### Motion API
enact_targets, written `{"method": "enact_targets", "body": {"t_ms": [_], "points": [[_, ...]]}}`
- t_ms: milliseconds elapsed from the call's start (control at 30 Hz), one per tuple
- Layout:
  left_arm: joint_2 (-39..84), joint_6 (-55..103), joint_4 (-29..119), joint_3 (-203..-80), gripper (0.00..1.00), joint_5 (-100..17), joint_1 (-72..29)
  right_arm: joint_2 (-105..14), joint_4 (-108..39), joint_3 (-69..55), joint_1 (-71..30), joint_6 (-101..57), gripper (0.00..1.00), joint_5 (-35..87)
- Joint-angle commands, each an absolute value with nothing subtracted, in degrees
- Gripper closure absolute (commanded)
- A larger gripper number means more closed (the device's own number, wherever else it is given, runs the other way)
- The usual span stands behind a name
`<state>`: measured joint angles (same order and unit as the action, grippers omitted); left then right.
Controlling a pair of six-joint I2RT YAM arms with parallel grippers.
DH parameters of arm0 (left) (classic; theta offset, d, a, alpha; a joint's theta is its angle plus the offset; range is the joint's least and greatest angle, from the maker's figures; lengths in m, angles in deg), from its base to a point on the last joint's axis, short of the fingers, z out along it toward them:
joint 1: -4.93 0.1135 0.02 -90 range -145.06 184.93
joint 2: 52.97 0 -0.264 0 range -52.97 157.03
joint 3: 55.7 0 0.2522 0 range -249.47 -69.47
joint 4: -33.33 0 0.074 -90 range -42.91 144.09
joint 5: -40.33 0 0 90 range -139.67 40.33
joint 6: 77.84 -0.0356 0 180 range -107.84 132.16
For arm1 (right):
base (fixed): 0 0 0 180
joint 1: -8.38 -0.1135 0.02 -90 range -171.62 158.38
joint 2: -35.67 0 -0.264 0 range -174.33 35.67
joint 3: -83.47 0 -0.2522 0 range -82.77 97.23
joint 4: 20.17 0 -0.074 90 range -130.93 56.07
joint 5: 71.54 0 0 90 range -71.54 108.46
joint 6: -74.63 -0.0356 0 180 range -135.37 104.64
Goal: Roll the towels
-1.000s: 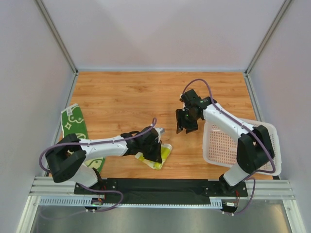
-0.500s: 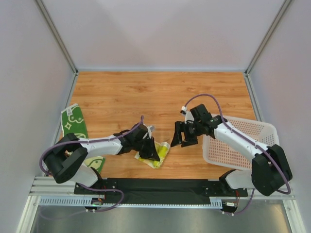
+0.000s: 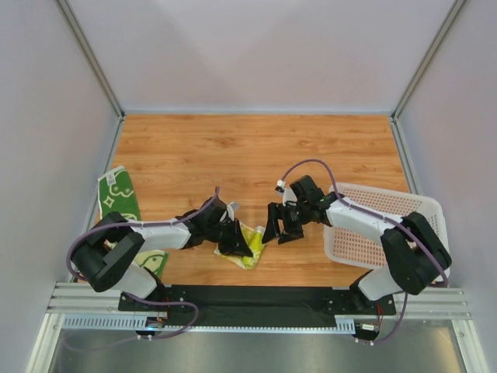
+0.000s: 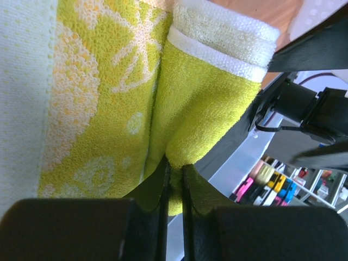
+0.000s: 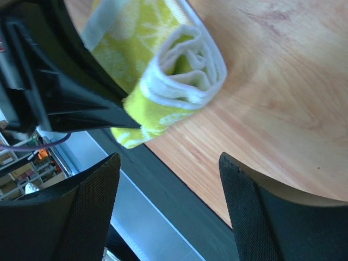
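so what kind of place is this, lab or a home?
Most likely a lab test cell, not a home. The wood table is boxed in by plain white panels on metal posts. The left arm and right arm are mounted on a rail at its near edge.

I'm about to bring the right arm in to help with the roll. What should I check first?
1. Left end effector pinches yellow towel: ok.
2. Right end effector open: ok.
3. Rolled end inside right end effector: not ok, it lies ahead.
4. Yellow towel fully rolled: not ok, part lies flat.
5. Green towel rolled: not ok, lies flat.
6. Left grip firm enough: cannot tell.
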<state>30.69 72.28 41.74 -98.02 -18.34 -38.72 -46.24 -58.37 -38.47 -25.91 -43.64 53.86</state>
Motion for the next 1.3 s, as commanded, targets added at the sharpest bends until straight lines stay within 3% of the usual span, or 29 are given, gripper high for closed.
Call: {"method": "enact_targets", "body": {"t_ms": [0,467,567,667,700,800,867,1000,1100,1267], "points": [[31.41,71.58,43.3,-98.21,0.96,-16.63,-36.82,-50.02,-54.76,-36.71,-27.04,-45.33,0.26,52.39],[36.15,70.87,41.29,-96.71,0.96,-12.58,-34.18,-60.48,-43.52,-36.36,-30.21,-51.31,0.32,50.81],[36.59,70.52,41.64,-96.89,0.96,-12.23,-33.91,-62.5,-40.62,-36.62,-30.56,-52.98,0.41,50.19],[37.21,70.52,41.72,-96.71,0.96,-11.88,-33.74,-64.26,-39.21,-36.71,-31.26,-53.51,0.58,49.49],[37.21,70.52,41.72,-96.8,0.96,-11.97,-33.56,-64.53,-39.03,-36.71,-31.52,-54.12,0.67,49.31],[37.56,70.79,42.34,-96.8,0.95,-12.32,-33.39,-65.32,-37.8,-36.97,-31.88,-54.83,0.79,49.49],[37.65,70.26,44.26,-97.32,0.93,-13.28,-33.47,-65.5,-37.44,-36.97,-32.05,-55.0,0.82,49.75],[33.63,67.2,51.64,-99.69,0.74,-17.76,-33.47,-64.27,-39.37,-35.93,-32.14,-54.39,0.85,49.4],[29.22,64.73,60.25,-102.76,0.67,-22.77,-33.56,-63.3,-43.84,-34.0,-32.14,-53.51,0.87,47.21],[23.6,60.07,72.81,-107.86,0.63,-30.84,-35.75,-62.6,-53.78,-30.21,-32.67,-52.02,0.87,41.6]]}}
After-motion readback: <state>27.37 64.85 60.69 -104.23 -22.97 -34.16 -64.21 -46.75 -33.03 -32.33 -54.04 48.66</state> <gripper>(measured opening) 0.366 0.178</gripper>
